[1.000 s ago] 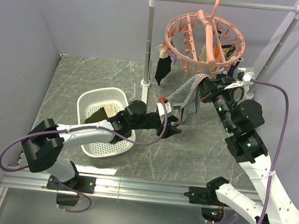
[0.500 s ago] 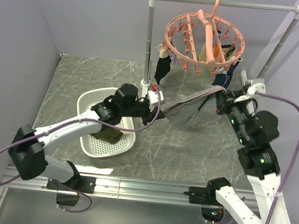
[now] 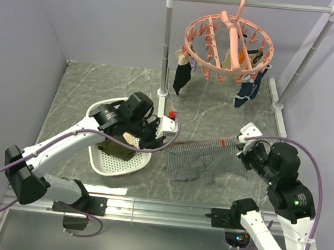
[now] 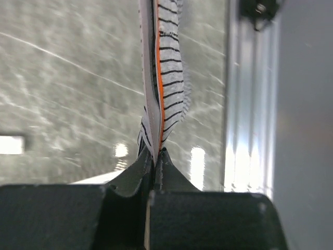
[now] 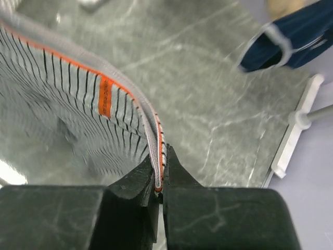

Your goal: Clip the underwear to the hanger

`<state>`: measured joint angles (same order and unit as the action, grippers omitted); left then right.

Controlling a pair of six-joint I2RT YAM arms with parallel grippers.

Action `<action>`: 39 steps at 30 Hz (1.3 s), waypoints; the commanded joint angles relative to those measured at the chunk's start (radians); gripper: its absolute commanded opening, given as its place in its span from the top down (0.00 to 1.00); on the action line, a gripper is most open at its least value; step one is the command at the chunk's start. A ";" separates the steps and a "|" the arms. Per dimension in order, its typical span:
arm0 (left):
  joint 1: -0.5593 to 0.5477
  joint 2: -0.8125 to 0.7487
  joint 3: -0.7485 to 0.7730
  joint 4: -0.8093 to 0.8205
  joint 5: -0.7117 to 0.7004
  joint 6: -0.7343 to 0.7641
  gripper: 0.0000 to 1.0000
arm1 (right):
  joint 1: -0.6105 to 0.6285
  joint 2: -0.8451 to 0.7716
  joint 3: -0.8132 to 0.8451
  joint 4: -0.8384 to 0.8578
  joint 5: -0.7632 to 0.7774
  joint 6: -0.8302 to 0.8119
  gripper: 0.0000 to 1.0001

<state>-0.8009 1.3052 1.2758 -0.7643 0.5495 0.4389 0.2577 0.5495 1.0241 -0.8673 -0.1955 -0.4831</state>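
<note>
The grey-and-white striped underwear (image 3: 196,159) hangs stretched by its waistband between my two grippers, low over the near middle of the table. My left gripper (image 3: 166,144) is shut on its left end; the wrist view shows the striped cloth (image 4: 166,78) running up from the closed gripper (image 4: 155,156). My right gripper (image 3: 240,150) is shut on the right end, the orange-edged waistband (image 5: 145,112) pinched at the gripper (image 5: 159,177). The pink round hanger (image 3: 229,45) with its clip pegs hangs from the rail at the back, far above the underwear.
A white basket (image 3: 116,111) holding an olive garment stands under my left arm. A dark garment (image 3: 182,76) and a navy one (image 3: 248,89) hang from the hanger's pegs. The grey rail stand (image 3: 166,47) has posts at the back middle and back right.
The right gripper has drawn back toward the near edge and lower, carrying the underwear away from the hanger. The left gripper has shut on its left end, and the waistband now spans taut between them.
</note>
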 commanded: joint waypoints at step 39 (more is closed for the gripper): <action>0.100 0.497 0.205 0.019 -0.128 0.017 0.32 | -0.278 0.523 -0.148 0.061 -0.137 -0.339 0.50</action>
<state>-0.6685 1.9068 1.5482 -0.6884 0.3386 0.3649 -0.0608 1.1217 0.8776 -0.5880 -0.2653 -0.6823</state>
